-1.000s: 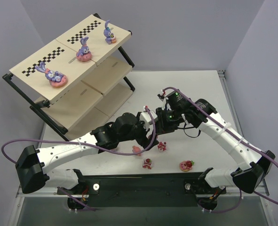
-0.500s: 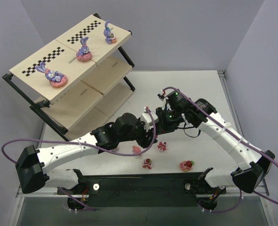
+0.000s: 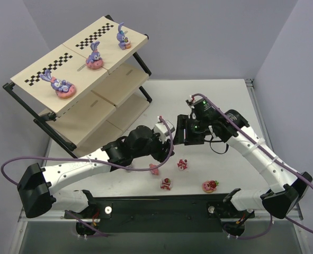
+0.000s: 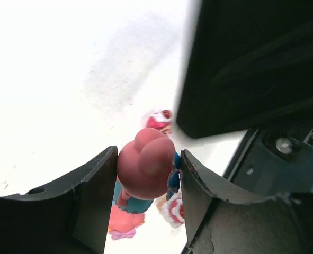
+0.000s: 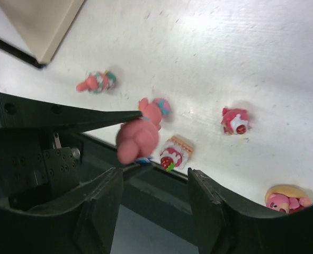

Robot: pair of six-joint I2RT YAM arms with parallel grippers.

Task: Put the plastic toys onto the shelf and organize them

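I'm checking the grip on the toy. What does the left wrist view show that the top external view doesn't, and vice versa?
Left wrist only: the left pincer clamping the pink figure from both sides. Top external only: the shelf with three purple bunnies on its top board. Both: loose toys lying on the white table.

We log the shelf (image 3: 87, 84) as matt beige wood boards on a black metal frame (image 3: 9, 87) with a dull sheen. Its checker strips (image 3: 95, 36) are a flat matt print. The bunnies (image 3: 94, 54) on the top board are glossy moulded plastic. The pink figure (image 4: 145, 164) is smooth, shiny plastic. The fingers (image 4: 87, 206) of the left gripper (image 4: 146, 159) are matt black plastic with rough edges. The worktop (image 3: 225, 95) is white, matt and lightly scuffed. The toys (image 3: 210, 185) by its near edge are glossy plastic. The arm shells (image 3: 71, 169) are white glossy plastic.
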